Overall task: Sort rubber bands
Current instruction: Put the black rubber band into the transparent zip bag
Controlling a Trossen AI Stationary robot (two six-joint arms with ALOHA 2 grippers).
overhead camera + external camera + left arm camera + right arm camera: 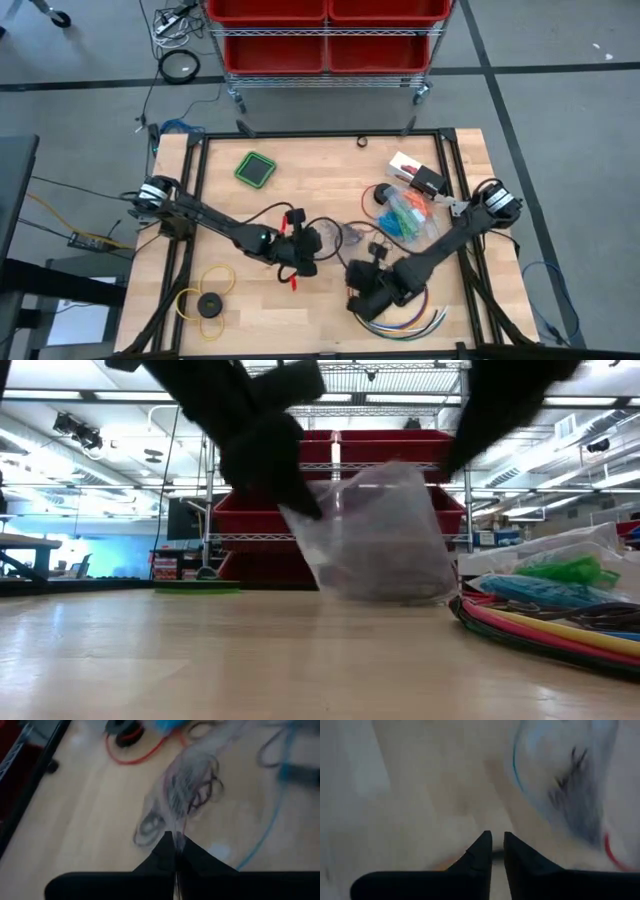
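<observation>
Near the middle of the light wooden worktop (300, 185) we see the left gripper (174, 839) with its two dark fingers pressed together on the edge of a clear thin plastic bag (385, 535). Inside this bag lie dark purple rubber bands (192, 790), and the low view shows the bag tilted, with its bottom resting on the wood. The right gripper (497, 842) hovers close to the front edge of the worktop, beside the bag; a narrow gap shows between its fingers and nothing is in it. More bunches of blue, green and orange rubber bands (408, 215) lie in clear bags toward the right edge. Long curved multicoloured cables (545, 625) lie at the front right.
</observation>
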